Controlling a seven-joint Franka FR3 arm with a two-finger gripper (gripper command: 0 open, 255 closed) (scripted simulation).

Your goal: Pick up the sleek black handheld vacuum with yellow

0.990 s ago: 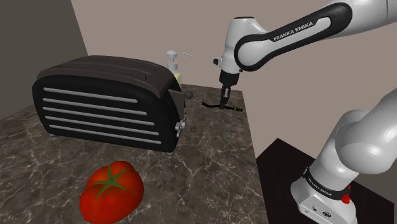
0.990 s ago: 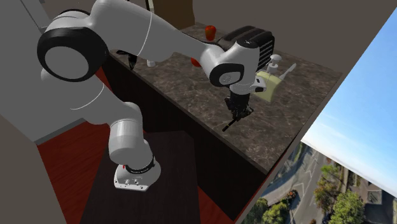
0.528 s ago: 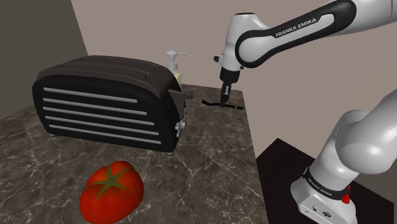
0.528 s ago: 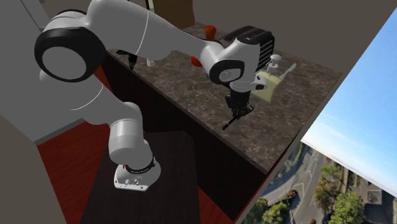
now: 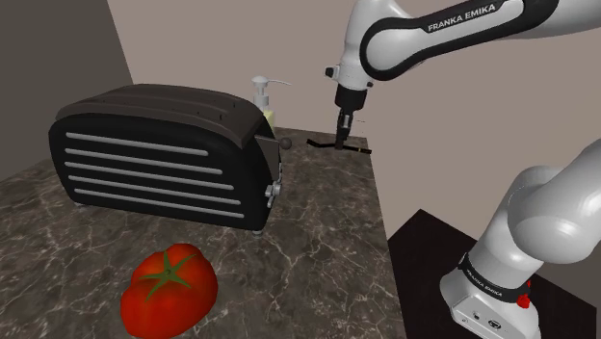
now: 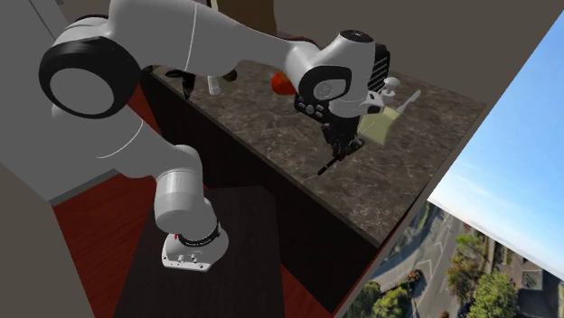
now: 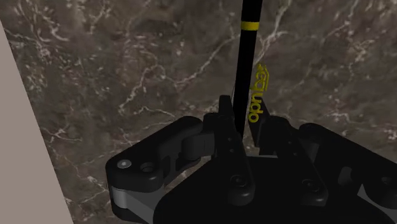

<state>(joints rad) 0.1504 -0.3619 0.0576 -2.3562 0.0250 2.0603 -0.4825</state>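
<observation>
The handheld vacuum (image 5: 336,145) is a thin black rod with a yellow ring and yellow lettering. It hangs level above the far corner of the dark marble counter (image 5: 327,241), clear of the surface. My black gripper (image 5: 344,136) points straight down and is shut on it near its middle. In the wrist view the rod (image 7: 247,63) runs out from between the two fingers (image 7: 226,124), with the marble below it. In the second exterior view the gripper (image 6: 340,149) holds the vacuum (image 6: 326,166) above the counter, close to the counter's edge.
A large black toaster (image 5: 164,154) fills the counter on the shoulder view's left. A soap dispenser (image 5: 262,96) stands behind it, close to the gripper. A red tomato (image 5: 169,289) lies at the front. The counter ends just right of the vacuum, with a wall behind.
The gripper has risen with the vacuum in it, so the rod now hangs higher above the counter than a second ago. The toaster, dispenser and tomato have not moved.
</observation>
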